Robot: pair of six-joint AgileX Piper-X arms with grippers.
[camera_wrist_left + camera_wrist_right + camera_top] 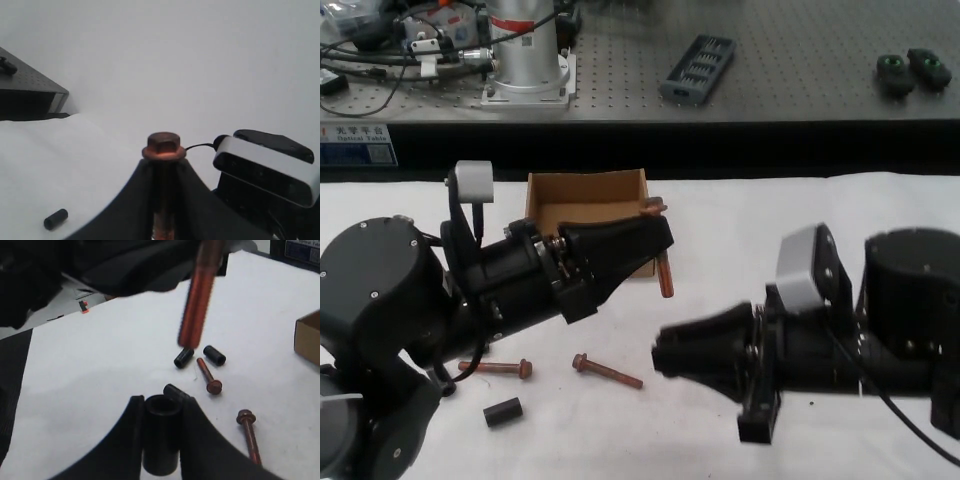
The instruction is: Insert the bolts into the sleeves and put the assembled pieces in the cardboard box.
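Observation:
My left gripper (661,238) is shut on a copper bolt (665,272), which hangs shank down in front of the cardboard box (582,196). In the left wrist view the bolt's hex head (161,144) stands up between the fingers. My right gripper (161,406) is shut on a black sleeve (160,440), held upright with its bore open. The held bolt's shank (197,307) hangs above and beyond that sleeve, apart from it. In the high view the right gripper (666,361) sits low and to the right of the bolt.
On the white cloth lie two loose bolts (501,368) (608,371) and a black sleeve (503,411). The right wrist view has more sleeves (183,358) (214,355), two bolts (209,377) (249,434) and a box corner (307,338). A perforated bench (790,70) runs behind.

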